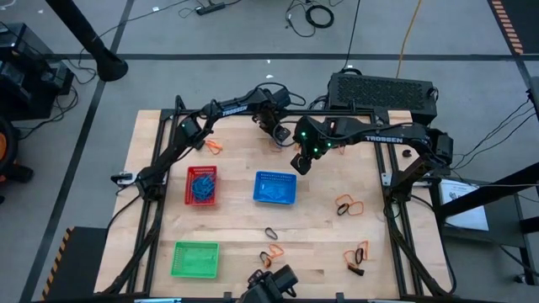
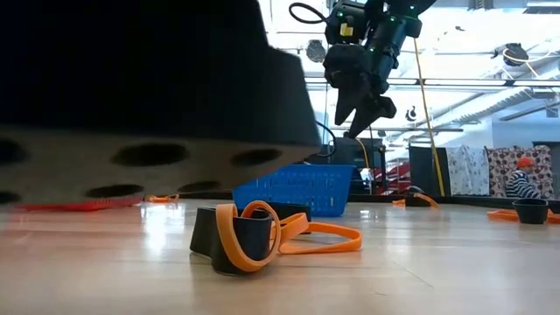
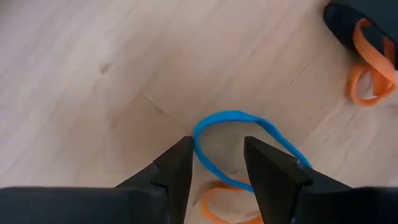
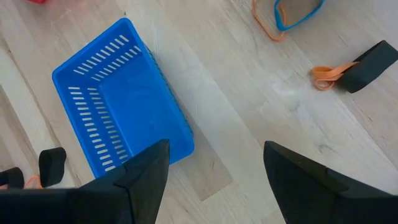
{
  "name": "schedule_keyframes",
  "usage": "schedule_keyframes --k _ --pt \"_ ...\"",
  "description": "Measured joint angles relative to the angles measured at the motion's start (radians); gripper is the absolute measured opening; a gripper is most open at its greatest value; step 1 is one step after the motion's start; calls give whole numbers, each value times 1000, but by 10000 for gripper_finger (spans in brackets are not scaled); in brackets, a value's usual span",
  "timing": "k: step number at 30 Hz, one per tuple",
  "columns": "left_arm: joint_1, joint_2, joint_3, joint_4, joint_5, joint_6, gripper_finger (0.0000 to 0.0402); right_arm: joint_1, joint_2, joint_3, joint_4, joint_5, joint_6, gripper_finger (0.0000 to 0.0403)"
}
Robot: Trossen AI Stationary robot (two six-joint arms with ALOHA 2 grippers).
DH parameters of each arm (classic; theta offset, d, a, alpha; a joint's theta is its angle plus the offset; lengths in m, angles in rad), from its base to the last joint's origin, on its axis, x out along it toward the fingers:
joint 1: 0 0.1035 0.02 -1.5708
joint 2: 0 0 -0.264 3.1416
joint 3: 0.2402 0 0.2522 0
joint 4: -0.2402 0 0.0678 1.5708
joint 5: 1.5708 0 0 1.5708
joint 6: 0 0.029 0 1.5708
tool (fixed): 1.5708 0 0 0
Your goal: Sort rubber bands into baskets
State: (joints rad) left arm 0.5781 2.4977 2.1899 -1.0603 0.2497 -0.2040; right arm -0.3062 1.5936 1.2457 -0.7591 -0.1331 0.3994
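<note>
Reaching low at the table's far side, the left gripper [image 3: 217,163] has narrow fingers around a blue rubber band [image 3: 239,134]. The right gripper [image 4: 214,171], wide and empty, waits above the blue basket [image 4: 118,118].

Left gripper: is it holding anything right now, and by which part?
Nothing held. The left gripper stands open above a blue rubber band lying on the table; its fingers straddle one side of the loop without gripping it.
</note>
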Motion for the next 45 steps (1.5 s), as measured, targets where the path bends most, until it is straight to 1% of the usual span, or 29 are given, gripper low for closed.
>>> schedule_keyframes --k 3,11,15,23,28,34,37,41,45 --pt "-1 0 0 -1 -5 17 142 0 0 0 0 0 0 251" --pt "-7 0 0 -12 -14 103 102 0 0 0 0 0 -4 251" --pt "-12 0 4 -14 -21 135 90 0 0 0 0 0 -19 251" --pt "-14 0 4 -12 -22 159 83 0 0 0 12 0 -22 251" --pt "-18 0 4 -7 -23 188 72 0 0 0 36 0 -21 251" --pt "-18 0 5 -7 -23 194 70 0 0 0 37 -5 -19 251" --pt "-17 0 5 -20 -23 198 70 0 -6 0 42 -29 -18 251" --pt "0 0 5 -106 -1 235 58 -5 -38 0 90 -56 1 251" --pt "6 0 5 -95 2 240 42 -11 -91 0 158 -57 27 251"
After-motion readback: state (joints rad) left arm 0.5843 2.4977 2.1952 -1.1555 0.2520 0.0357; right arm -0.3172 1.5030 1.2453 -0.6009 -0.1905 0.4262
